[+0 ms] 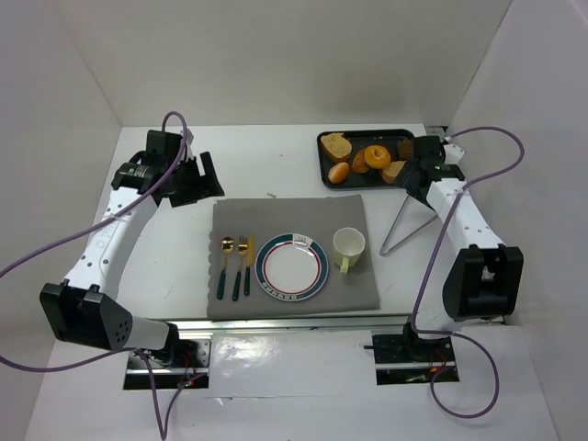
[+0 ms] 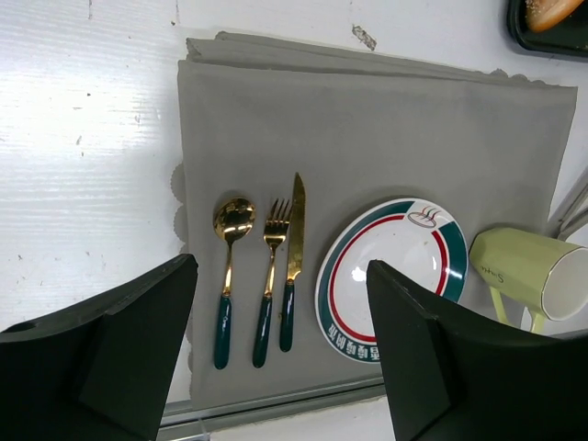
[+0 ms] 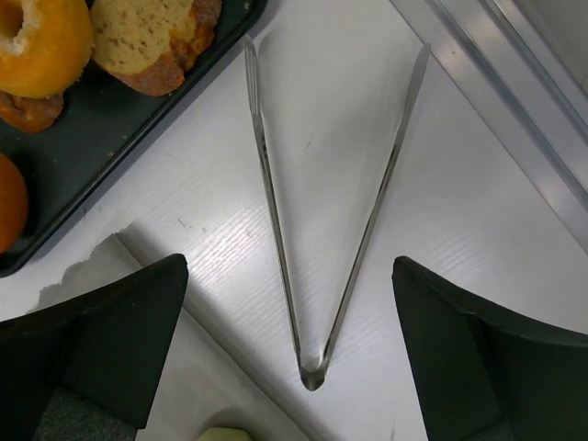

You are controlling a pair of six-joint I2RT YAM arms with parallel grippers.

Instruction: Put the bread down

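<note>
Several pieces of bread lie on a black tray (image 1: 323,161) at the back right: a slice (image 1: 336,145), a donut (image 1: 376,156), a round roll (image 1: 340,172) and another slice (image 1: 395,171). An empty white plate (image 1: 291,267) with a green and red rim sits on a grey placemat (image 1: 285,216). My right gripper (image 1: 415,181) is open and empty beside the tray's right end, over metal tongs (image 3: 322,230). The right wrist view shows the donut (image 3: 37,37) and a slice (image 3: 152,41). My left gripper (image 1: 197,179) is open and empty, left of the mat's far corner.
The tongs (image 1: 409,225) lie open on the table right of the mat. A pale green cup (image 1: 348,246) stands right of the plate. A spoon, fork and knife (image 2: 266,276) lie left of the plate (image 2: 390,276). White walls enclose the table.
</note>
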